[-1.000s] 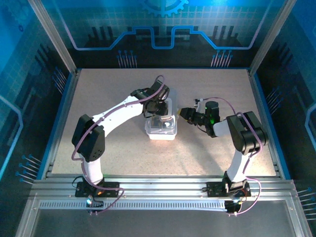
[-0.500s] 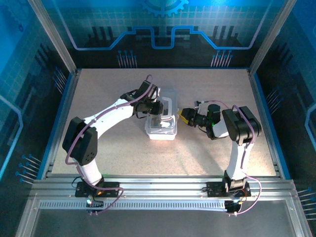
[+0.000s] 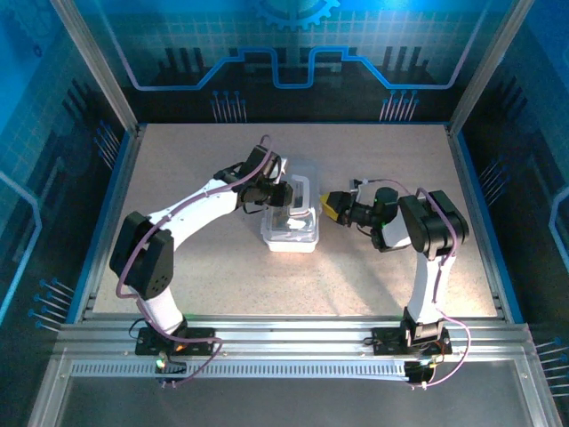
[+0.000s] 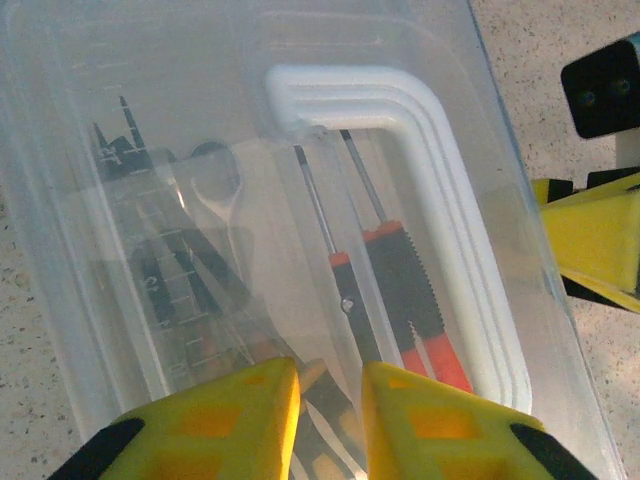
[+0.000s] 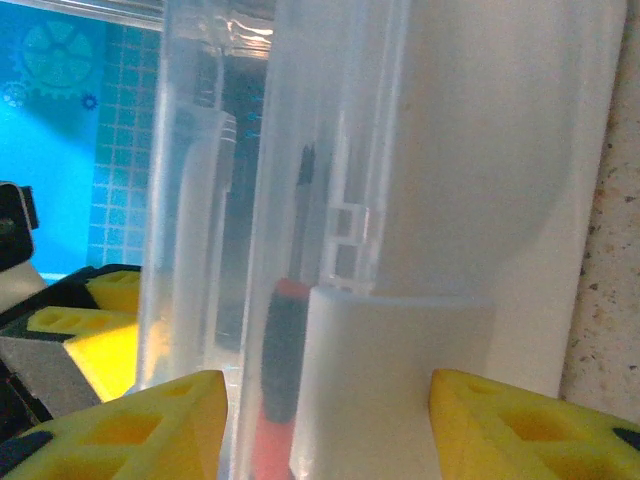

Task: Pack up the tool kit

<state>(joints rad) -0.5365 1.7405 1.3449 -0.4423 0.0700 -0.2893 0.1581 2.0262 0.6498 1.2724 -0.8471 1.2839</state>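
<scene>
- The left gripper [image 4: 330, 390] is seen nearly closed. Only a narrow gap is left between its yellow fingers [image 4: 250, 420], and nothing is gripped in that gap.
- The clear case [image 4: 150, 120] lies closed directly beneath this gripper; whether it is touched by the gripper cannot be told.
- The moulded lid handle [image 4: 440, 240] is found ahead of the left gripper, towards the right of its wrist view.
- Two screwdrivers [image 4: 400, 290] with red, orange and black handles are seen through the clear plastic. Their handles are just ahead of the gripper and their shafts point away from it.
- Darker tool shapes [image 4: 200, 280] are made out through the plastic ahead and to the left, too blurred to be named.
- The right gripper [image 5: 327, 390] is spread wide, and the side wall of the case is set close in front of it. A moulded tab [image 5: 390, 340] of the case lies between its two fingers; contact cannot be judged.
- From above, the case is seen on the speckled table [image 3: 222, 276] between the two grippers — the left gripper over its far left part, the right gripper just beside its right edge.
</scene>
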